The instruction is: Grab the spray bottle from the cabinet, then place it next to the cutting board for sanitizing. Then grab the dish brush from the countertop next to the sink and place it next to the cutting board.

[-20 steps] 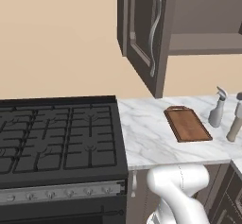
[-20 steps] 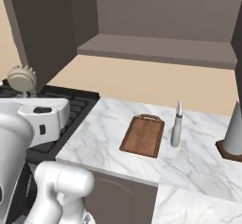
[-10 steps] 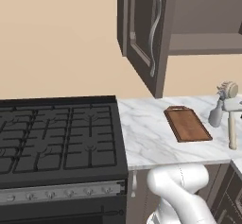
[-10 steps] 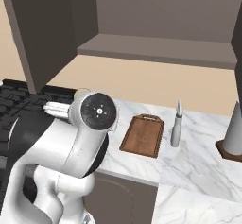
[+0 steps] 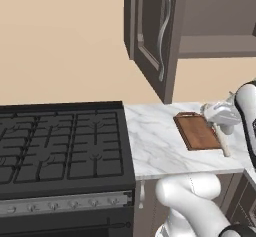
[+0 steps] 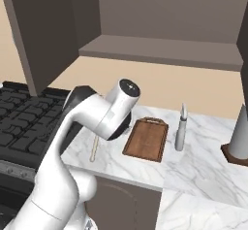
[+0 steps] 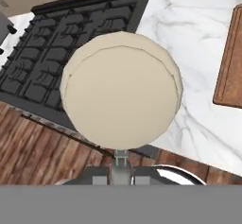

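My gripper [image 5: 220,122] is shut on the dish brush [image 6: 94,149], whose thin cream handle hangs below the hand, in the air above the countertop [image 5: 155,141]. In the hand view the brush's round cream head [image 7: 121,90] hides the middle of the scene, with the gripper [image 7: 120,170] closed on the stem below it. The reddish-brown cutting board [image 6: 147,138] lies flat on the marble, close beside the hanging brush. The spray bottle [image 6: 180,129] stands upright just right of the board. The cabinet [image 5: 156,36] above has its door swung open. The sink is out of view.
A black gas stove [image 5: 60,141] adjoins the countertop on the left. A tall grey cone on a brown base [image 6: 240,137] stands at the far right. The open cabinet door's edge [image 5: 170,76] reaches down near the counter's back.
The arm has swung in from the side with the brush in its grip. The gripper now hangs by the cutting board. Board and bottle have not moved.
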Robot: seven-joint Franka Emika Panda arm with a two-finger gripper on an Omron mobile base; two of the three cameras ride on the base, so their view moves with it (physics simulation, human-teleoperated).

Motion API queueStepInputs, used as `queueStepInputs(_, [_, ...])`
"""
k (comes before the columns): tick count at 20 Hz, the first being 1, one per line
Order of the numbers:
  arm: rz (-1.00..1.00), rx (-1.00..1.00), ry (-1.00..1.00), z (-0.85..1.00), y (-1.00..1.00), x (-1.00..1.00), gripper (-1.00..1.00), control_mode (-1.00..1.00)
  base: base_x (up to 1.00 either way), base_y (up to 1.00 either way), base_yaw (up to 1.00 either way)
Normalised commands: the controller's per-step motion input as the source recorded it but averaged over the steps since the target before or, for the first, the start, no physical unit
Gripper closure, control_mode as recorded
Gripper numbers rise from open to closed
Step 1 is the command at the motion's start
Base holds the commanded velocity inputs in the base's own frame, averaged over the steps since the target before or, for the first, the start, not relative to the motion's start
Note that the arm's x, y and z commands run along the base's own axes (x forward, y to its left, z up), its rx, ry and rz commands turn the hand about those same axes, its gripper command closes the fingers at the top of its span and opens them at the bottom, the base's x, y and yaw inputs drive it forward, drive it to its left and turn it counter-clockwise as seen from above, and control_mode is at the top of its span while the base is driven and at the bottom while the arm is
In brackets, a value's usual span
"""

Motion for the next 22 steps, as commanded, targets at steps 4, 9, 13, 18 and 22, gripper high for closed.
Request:
queueStepInputs(4, [0.09, -0.09, 0.22, -1.00, 0.00, 1.00, 1.00, -1.00, 0.00, 0.00, 0.00])
queueStepInputs(9, [0.09, -0.12, 0.14, -1.00, 0.00, 1.00, 1.00, -1.00, 0.00, 0.00, 0.00])
queueStepInputs(13, [0.06, -0.10, 0.14, -1.00, 0.00, 1.00, 1.00, -1.00, 0.00, 0.00, 0.00])
queueStepInputs(18, [0.00, -0.02, 0.18, -0.48, 0.00, 0.69, 1.00, -1.00, 0.00, 0.00, 0.00])
queueStepInputs(22, [0.00, 0.00, 0.19, -0.36, 0.00, 0.69, 1.00, -1.00, 0.00, 0.00, 0.00])
